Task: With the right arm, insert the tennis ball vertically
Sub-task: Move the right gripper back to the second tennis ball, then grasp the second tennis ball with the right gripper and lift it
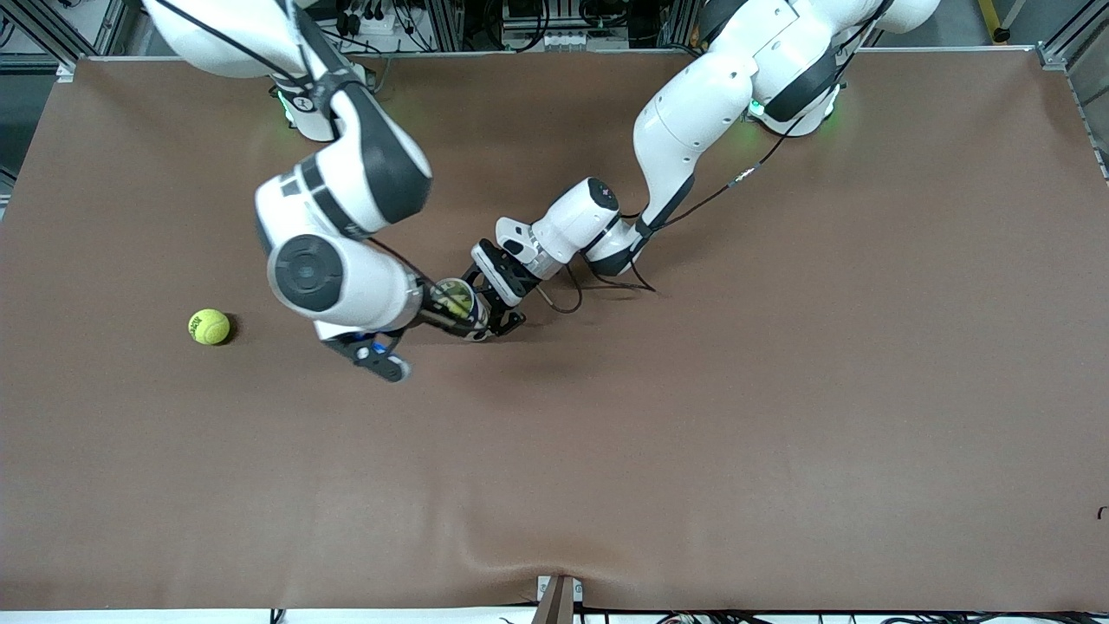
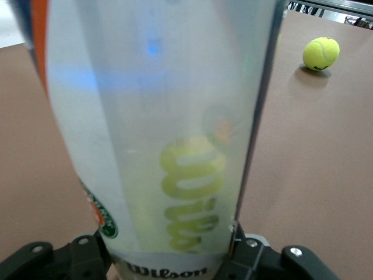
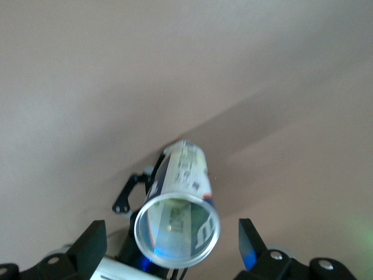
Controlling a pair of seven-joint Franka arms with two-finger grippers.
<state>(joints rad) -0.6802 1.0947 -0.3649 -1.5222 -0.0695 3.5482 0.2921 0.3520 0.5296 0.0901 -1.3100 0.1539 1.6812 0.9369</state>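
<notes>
Brown table (image 1: 693, 433). Spare tennis ball (image 1: 210, 327) lies toward the right arm's end. Right claw (image 3: 175, 245): spread wide, empty, over the can (image 3: 178, 219); a ball shows inside. Left claw (image 1: 485, 322): clamped on the can's base. I lift straight up, clear of the rim.

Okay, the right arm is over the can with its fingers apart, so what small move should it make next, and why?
Probably lift the right gripper straight up, away from the tennis ball can. Its fingers are spread wide with nothing between them, and the can's mouth sits directly under it. The left gripper holds the can near its base. A tennis ball lies on the table toward the right arm's end, likely next to fetch.
</notes>
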